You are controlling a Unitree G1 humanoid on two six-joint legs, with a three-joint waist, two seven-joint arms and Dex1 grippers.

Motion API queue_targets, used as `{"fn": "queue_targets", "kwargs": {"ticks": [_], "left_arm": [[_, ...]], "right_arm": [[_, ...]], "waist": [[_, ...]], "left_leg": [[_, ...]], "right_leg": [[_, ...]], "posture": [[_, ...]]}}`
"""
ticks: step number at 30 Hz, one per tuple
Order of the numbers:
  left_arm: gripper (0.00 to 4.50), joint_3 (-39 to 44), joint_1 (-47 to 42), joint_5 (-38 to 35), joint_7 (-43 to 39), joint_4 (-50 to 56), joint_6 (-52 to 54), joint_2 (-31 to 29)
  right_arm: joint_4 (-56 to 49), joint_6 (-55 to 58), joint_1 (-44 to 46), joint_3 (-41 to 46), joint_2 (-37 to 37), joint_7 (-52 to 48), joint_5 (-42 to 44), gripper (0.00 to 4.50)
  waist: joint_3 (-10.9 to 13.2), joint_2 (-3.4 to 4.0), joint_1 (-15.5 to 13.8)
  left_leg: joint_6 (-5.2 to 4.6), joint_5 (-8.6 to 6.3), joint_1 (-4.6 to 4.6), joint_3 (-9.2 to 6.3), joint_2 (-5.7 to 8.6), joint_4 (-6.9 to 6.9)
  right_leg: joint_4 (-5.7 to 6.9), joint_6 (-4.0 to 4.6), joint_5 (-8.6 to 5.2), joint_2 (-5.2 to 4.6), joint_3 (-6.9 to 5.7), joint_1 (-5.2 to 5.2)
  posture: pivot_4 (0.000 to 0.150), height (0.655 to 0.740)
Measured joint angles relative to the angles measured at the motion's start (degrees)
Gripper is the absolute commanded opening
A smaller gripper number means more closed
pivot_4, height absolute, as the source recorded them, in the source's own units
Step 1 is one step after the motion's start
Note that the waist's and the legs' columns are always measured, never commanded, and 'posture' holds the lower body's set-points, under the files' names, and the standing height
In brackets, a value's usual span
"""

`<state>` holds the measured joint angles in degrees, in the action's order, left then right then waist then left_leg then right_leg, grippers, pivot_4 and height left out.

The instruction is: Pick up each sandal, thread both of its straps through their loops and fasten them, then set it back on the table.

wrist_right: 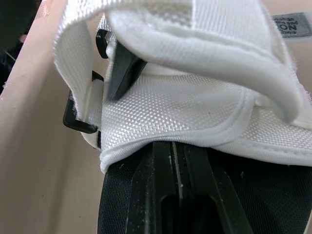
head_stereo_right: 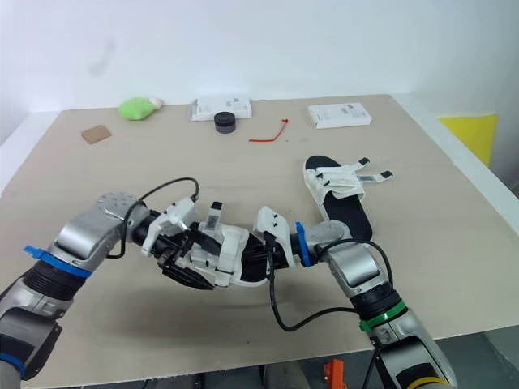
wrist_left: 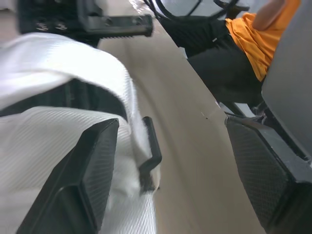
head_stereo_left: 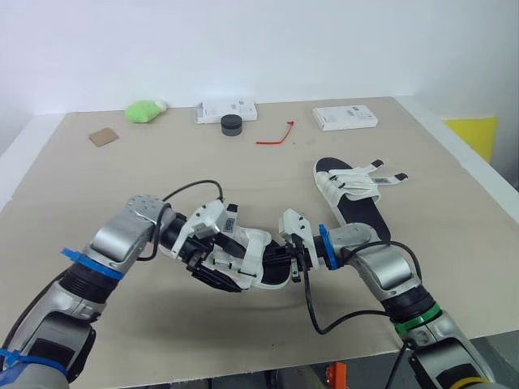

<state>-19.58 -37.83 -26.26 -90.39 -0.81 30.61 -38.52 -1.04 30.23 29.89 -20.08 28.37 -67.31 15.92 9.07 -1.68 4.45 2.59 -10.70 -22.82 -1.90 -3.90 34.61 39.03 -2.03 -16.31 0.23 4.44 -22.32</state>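
White webbing sandal [head_stereo_left: 253,258], lower centre, seems pinched only by the right gripper [head_stereo_left: 292,258]'s closed jaws, the left gripper [wrist_left: 169,129] gaping wide beside a strap, so it could twist free.

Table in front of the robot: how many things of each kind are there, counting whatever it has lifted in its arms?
sandals: 2, one lifted, one lying on the table
white boxes: 2
black round pot: 1
red tie: 1
green lump: 1
brown card square: 1
Total: 8
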Motion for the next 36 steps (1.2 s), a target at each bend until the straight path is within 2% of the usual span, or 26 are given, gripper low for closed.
{"fn": "queue_targets", "kwargs": {"ticks": [6, 11, 15, 16, 19, 21, 25, 26, 28, 36], "left_arm": [[3.66, 4.2, -0.1, -3.6, -0.1, 2.3, 6.5, -4.4], [3.66, 11.1, 2.2, -12.4, -1.2, 6.4, 11.1, -9.2], [3.66, 12.2, 7.6, -15.9, -1.5, 10.2, 8.3, -12.6], [3.66, 11.5, 11.5, -16.4, -1.6, 13.3, 5.3, -15.3], [3.66, 10.6, 18.0, -14.6, -1.7, 16.2, -0.4, -17.9], [3.66, 9.7, 22.5, -11.5, -1.3, 17.2, -4.7, -17.0], [3.66, 8.4, 26.1, -5.1, 4.1, 16.8, -11.7, -10.5], [3.66, 8.3, 27.4, -3.0, 7.2, 15.9, -14.6, -6.8], [3.66, 6.9, 29.3, -0.5, 10.6, 15.0, -16.8, -3.5], [3.66, 8.1, 31.5, 2.7, 17.3, 14.9, -18.9, -2.5]], "right_arm": [[-0.3, 0.0, -0.1, 0.0, 0.1, 0.0, 0.0, 0.0], [-0.3, 0.0, -0.1, 0.0, 0.1, -0.1, 0.0, 0.0], [-0.3, 0.0, -0.1, 0.0, 0.2, -0.3, 0.0, 0.0], [-0.5, 0.0, -0.1, -0.1, 0.0, -0.2, 0.0, 0.0], [-0.5, 0.0, -0.2, 0.0, 0.1, -0.3, 0.0, 0.0], [-0.5, 0.0, -0.2, 0.0, 0.2, -0.3, 0.0, 0.0], [-0.6, 0.1, -0.3, 0.0, 0.3, 0.0, 0.0, 0.0], [-0.7, 0.2, -0.4, 0.0, 0.4, 0.0, 0.0, 0.0], [-1.2, 0.5, -0.4, 0.0, 0.4, 0.0, 0.0, 0.0], [-1.9, 0.7, -0.9, 0.2, 0.7, 0.1, 0.0, 0.0]], "waist": [[0.1, -0.06, 0.0], [0.1, -0.07, 0.0], [0.1, -0.08, 0.0], [0.1, -0.09, 0.1], [0.1, -0.07, 0.0], [0.1, -0.06, -0.1], [0.1, -0.08, -0.2], [0.1, 0.02, -0.2], [0.1, -0.17, -0.2], [0.1, -0.14, -0.2]], "left_leg": [[0.0, 0.0, -0.06, 0.0, 0.0, -0.01], [0.0, 0.0, -0.06, 0.0, 0.0, -0.02], [0.01, -0.01, -0.05, -0.01, 0.0, -0.05], [0.01, -0.01, -0.05, 0.04, -0.02, -0.06], [0.02, -0.01, -0.02, 0.06, -0.02, -0.09], [0.02, -0.01, -0.03, 0.08, -0.02, -0.09], [0.02, -0.01, -0.02, 0.1, -0.02, -0.06], [0.02, -0.01, 0.0, 0.17, -0.01, -0.06], [0.02, -0.01, -0.06, 0.15, -0.02, -0.07], [0.04, -0.02, -0.07, 0.14, -0.01, -0.09]], "right_leg": [[0.0, 0.0, -0.03, -0.01, 0.0, -0.04], [0.0, 0.01, -0.05, -0.03, 0.01, -0.06], [0.0, 0.02, -0.07, -0.04, -0.02, -0.07], [0.0, 0.03, -0.06, -0.04, 0.05, -0.1], [-0.01, 0.07, -0.08, -0.06, 0.04, -0.08], [-0.01, 0.08, -0.09, -0.08, 0.02, -0.09], [0.01, 0.07, -0.05, -0.08, 0.06, -0.08], [0.0, 0.06, -0.05, -0.11, 0.12, -0.06], [0.0, 0.05, -0.05, -0.04, 0.14, -0.14], [0.0, 0.05, -0.1, -0.09, 0.11, -0.12]], "posture": [[0.15, 0.74], [0.15, 0.74], [0.15, 0.74], [0.15, 0.74], [0.15, 0.74], [0.15, 0.74], [0.15, 0.74], [0.15, 0.74], [0.15, 0.74], [0.15, 0.74]]}}
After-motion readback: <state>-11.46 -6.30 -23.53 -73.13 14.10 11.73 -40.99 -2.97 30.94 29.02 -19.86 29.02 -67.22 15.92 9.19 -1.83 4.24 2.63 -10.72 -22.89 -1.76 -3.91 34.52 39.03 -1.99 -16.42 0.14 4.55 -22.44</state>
